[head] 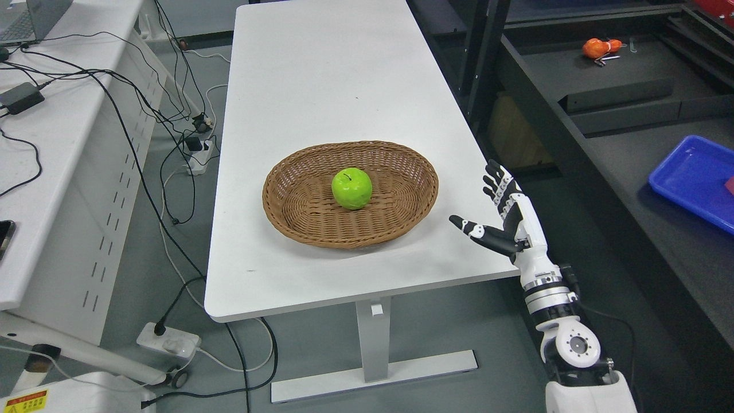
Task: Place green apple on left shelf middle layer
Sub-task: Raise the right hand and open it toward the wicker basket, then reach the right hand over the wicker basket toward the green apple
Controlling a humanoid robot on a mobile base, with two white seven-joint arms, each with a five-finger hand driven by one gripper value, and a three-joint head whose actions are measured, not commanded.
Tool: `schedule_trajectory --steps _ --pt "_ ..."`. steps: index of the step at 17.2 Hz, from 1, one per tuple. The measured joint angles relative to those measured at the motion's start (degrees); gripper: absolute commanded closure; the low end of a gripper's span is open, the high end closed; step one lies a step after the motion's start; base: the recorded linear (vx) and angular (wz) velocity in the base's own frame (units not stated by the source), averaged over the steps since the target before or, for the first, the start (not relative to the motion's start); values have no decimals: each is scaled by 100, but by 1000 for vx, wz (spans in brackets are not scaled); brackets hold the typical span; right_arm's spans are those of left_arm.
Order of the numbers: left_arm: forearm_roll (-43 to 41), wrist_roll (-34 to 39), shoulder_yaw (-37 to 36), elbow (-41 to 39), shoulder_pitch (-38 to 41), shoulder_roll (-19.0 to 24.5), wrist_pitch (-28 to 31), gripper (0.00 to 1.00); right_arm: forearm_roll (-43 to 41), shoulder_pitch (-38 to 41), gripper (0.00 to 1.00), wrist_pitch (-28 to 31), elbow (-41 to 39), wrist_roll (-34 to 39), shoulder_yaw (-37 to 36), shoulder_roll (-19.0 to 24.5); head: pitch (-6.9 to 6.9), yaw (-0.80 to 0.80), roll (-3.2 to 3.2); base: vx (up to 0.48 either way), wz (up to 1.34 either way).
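green apple (351, 189) upright, stem up

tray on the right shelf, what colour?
Blue. The tray shows at the right edge of the head view, partly cut off.

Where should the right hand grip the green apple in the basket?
Grip the green apple around its widest girth, coming from above. It sits stem-up mid wicker basket, whose raised rim hampers a low side approach. The right hand is open beside the table's right edge.
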Motion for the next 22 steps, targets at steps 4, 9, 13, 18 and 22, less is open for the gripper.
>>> schedule_trajectory --steps 4,9,13,18,22 --pt "0 1 0 0 0 0 0 0 0 -19 0 -9 -7 28 -4 0 0 0 0 0 0" --pt "0 1 0 0 0 0 0 0 572 -204 0 -592 -15 27 50 -331 0 0 0 0 0" --pt "0 1 0 1 0 0 -1 0 1781 -460 0 -1120 -23 268 250 -1038 0 0 0 0 0" --pt "0 -4 0 1 0 0 -1 0 2348 -595 0 -2235 -202 595 360 -1719 0 0 0 0 0" --pt "0 -4 0 1 0 0 -1 0 2529 -964 0 -2262 -314 630 593 -2033 0 0 0 0 0"
